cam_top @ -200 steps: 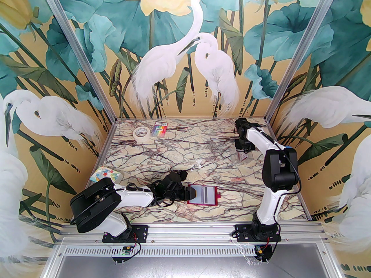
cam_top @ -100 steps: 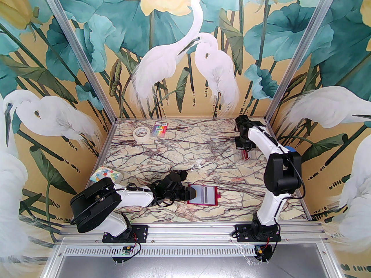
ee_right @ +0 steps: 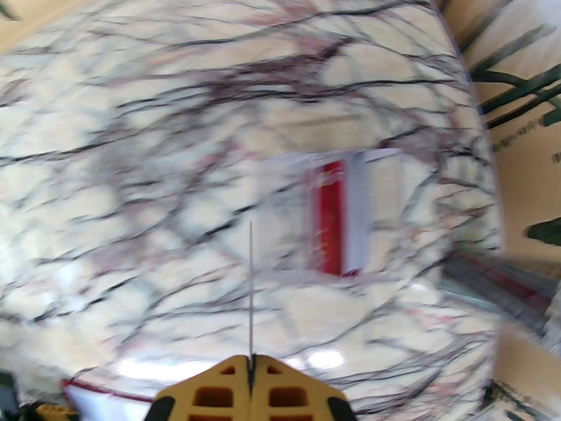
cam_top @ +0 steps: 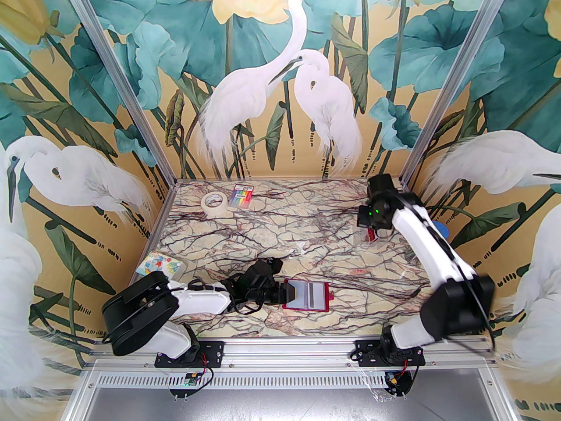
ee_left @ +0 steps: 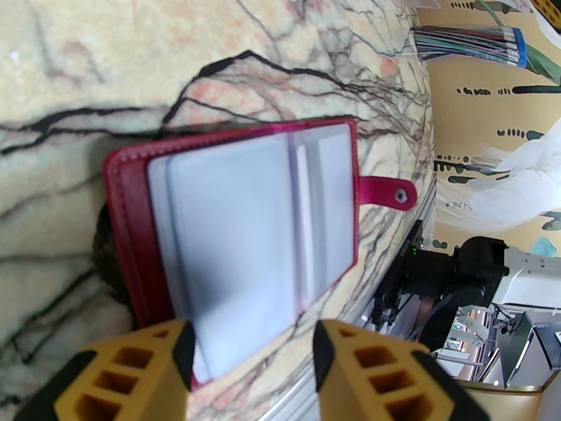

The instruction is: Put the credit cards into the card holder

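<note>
at the far left of the marble table (cam_top: 271, 235) lies a colourful patterned packet (cam_top: 155, 265). towards the back sit a roll of pale tape (cam_top: 210, 208) and, just beside it, a rainbow-striped packet (cam_top: 243, 195).

the left gripper (ee_left: 252, 336) lies low over the near-middle of the table. its yellow fingers (ee_left: 131, 366) stand apart, and the near corner of the card holder (ee_left: 129, 217) lies between them. whether they touch it i cannot tell. the holder lies open and flat, its red leather rim framing pale grey-lilac sleeves (ee_left: 232, 230), and its snap tab (ee_left: 388, 192) sticks out on the side away from the gripper.

well apart from it, at the back right, a small clear case (cam_top: 363, 238) rests on the table. the credit cards (ee_right: 329, 217) stand in it, a red one beside a pale one (the right wrist view is smeared, so no finer detail).

the right gripper (ee_right: 250, 364) hangs above the table near that case. its fingers are pressed together on a held card (ee_right: 250, 279), which shows as a hair-thin grey line rising from between the tips, edge-on as far as i can tell.

at the right edge, by the wall, stands a clear jar of thin sticks with a blue lid (ee_left: 464, 44).
</note>
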Controlling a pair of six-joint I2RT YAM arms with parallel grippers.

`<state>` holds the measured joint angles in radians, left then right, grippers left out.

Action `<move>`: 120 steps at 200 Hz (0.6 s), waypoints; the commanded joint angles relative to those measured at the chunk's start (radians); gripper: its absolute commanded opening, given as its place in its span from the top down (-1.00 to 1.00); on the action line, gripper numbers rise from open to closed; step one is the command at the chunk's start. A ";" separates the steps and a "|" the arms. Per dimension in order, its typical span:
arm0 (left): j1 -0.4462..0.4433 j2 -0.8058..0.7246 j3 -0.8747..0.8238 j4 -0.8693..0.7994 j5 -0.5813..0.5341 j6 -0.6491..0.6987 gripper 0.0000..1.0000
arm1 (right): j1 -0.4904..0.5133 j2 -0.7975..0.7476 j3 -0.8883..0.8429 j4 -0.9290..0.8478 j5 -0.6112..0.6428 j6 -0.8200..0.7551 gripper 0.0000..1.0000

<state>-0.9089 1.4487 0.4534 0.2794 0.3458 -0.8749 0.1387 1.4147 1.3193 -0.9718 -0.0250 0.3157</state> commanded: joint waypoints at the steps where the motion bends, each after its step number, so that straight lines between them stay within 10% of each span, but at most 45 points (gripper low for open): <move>1: 0.004 -0.099 -0.013 -0.047 -0.005 0.035 -0.01 | 0.010 -0.130 -0.138 0.110 -0.246 0.059 1.00; 120: 0.004 -0.637 -0.011 -0.100 0.148 0.198 -0.30 | 0.224 -0.758 -0.670 0.582 -0.834 0.316 1.00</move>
<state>-0.9089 0.8650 0.4400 0.1654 0.4221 -0.7284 0.3210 0.7254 0.6926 -0.5243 -0.7300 0.5587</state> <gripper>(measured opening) 0.634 0.032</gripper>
